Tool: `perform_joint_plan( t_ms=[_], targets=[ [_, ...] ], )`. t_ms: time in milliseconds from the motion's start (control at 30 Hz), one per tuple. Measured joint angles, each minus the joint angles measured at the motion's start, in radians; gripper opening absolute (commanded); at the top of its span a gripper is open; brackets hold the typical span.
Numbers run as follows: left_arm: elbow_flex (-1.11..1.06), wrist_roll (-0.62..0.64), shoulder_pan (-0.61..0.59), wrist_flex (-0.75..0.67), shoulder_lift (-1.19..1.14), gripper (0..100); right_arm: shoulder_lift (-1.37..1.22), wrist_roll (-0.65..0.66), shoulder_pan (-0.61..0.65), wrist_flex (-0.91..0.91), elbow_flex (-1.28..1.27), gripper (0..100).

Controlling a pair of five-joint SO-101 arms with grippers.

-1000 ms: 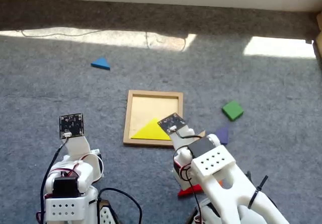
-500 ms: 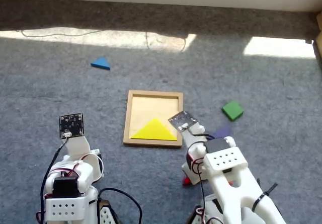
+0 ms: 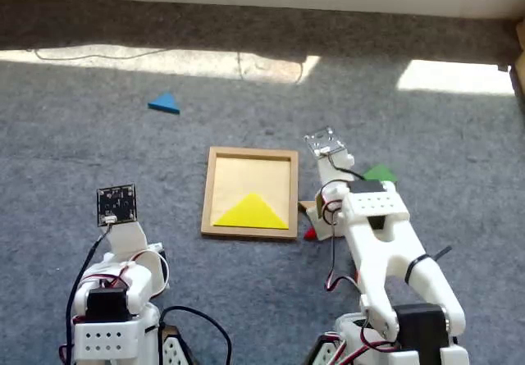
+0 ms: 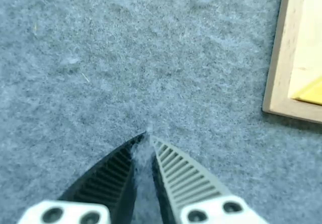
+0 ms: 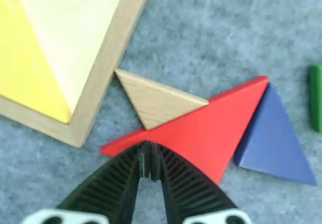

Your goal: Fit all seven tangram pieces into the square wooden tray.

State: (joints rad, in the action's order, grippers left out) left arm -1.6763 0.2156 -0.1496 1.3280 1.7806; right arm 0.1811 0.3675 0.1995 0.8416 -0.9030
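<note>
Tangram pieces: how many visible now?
6: yellow triangle in tray; tan triangle, red triangle, purple triangle, green square right of it; blue triangle far off. Seventh possibly hidden.

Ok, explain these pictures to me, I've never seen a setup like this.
Two small robot arms sit side by side on grey carpet. The high view looks down on both: left arm, right arm. The other two pictures come from a camera on each wrist, looking along the left fingers and right fingers. Both are shut, holding nothing. A tray holds a yellow triangle. Outside lie a blue triangle, a green square and, beside the tray, a wooden triangle, red triangle and purple triangle.
</note>
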Motion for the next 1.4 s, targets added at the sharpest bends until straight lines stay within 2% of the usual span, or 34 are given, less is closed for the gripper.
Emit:
perform_joint_plan(
  t_ms=[333, 533, 600, 733, 1000, 1400],
  targets=[
    [0.0, 0.0, 0.0, 0.0, 0.0, 0, -0.074, -0.015, -0.002, -0.002, 0.117, 1.8],
    [0.0, 0.0, 0.0, 0.0, 0.0, 0, -0.015, -0.276, -0.002, 0.025, 0.117, 24.5],
    [0.0, 0.0, 0.0, 0.0, 0.0, 0, -0.003, -0.379, -0.002, 0.058, 0.123, 28.5],
    [0.0, 0.0, 0.0, 0.0, 0.0, 0, -0.005, -0.539, -0.003, 0.104, 0.137, 28.6],
    [0.0, 0.0, 0.0, 0.0, 0.0, 0, -0.083, -0.715, 0.0, 0.106, 0.199, 28.8],
    [0.0, 0.0, 0.0, 0.0, 0.0, 0, -0.295, -0.764, -0.049, 0.112, 0.394, 28.8]
  ],
)
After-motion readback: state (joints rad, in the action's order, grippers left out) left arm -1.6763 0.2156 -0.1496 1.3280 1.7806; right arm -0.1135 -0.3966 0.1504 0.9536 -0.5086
